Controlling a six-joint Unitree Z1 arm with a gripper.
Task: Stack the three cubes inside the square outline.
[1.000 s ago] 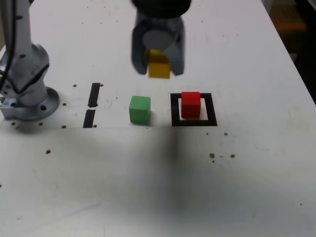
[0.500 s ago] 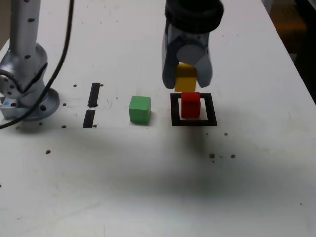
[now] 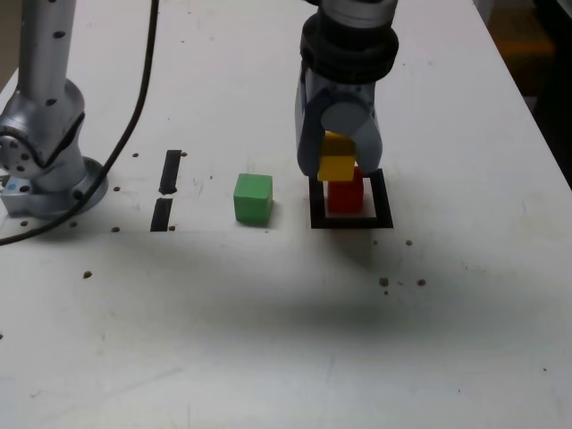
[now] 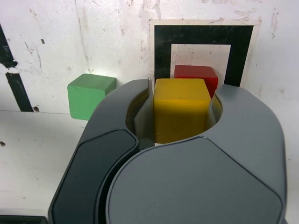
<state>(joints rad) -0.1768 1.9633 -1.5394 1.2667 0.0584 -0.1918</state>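
Hand (image 3: 338, 161): closing around the yellow cube (image 3: 337, 163), gripping it
Black square outline (image 3: 382, 219): lying on the white surface (image 3: 465, 304), surrounding the red cube (image 3: 345, 198)
Green cube (image 3: 253, 199): sitting outside, on the exterior view's left

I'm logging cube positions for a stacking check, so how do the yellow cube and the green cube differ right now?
The yellow cube is gripped in the end effector, while the green cube has nothing holding it. The yellow cube is raised near the red cube; the green cube sits on the table, outside the square outline. Both are plain, solid-coloured cubes.
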